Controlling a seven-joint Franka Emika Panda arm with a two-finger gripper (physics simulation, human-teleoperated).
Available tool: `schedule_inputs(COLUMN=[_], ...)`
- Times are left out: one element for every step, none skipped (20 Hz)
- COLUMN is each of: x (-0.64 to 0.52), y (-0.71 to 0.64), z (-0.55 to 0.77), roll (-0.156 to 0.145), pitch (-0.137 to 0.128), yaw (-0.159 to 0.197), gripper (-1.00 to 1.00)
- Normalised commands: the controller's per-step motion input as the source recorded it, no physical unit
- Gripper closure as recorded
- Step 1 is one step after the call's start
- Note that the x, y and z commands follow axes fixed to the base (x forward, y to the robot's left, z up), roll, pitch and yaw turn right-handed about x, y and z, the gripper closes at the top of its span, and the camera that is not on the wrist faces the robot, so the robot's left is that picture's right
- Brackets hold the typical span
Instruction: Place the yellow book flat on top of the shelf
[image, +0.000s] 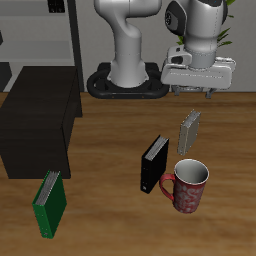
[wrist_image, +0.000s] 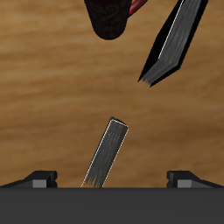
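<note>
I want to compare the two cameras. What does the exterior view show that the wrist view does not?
Only the exterior view shows the shelf, the green book, the robot base and the whole gripper.

Only the wrist view shows the yellow book from directly above, between the fingers.

Both show the yellow book, the black book and the red mug.
</note>
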Motion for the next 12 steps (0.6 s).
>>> schedule_inputs(x=[0.16,0.24,0.12,0.1,-0.01,-0.08,-0.08,-0.11,0.01,-0.06,-0.07,-0.02], y=[0.06,-0.08,0.01,0.05,0.09,0.24,0.04,0.11,0.1,0.0,0.03,-0.1], z=[-0.32,-0.42,-0.33,-0.33,-0.36,-0.28,-0.24,-0.39,-0.54,-0.31,-0.23,-0.23], roll=[0.041,0.005,0.012,0.078,0.021,0.098,-0.039,-0.007,0.057,-0.058,0.028,-0.033], pitch=[-0.035,0.086,0.024,-0.024,0.008,-0.073,-0.112,-0.037,0.1,-0.05,-0.136,-0.052], yaw=[0.009,-0.059,-0.05,-0.004,-0.017,0.072,0.057,-0.082,-0.082,-0.039,-0.015,-0.082], gripper=[-1.0,-1.0,-1.0,-1.0,-1.0,-1.0,-1.0,-1.0,-1.0,-1.0,-1.0,-1.0])
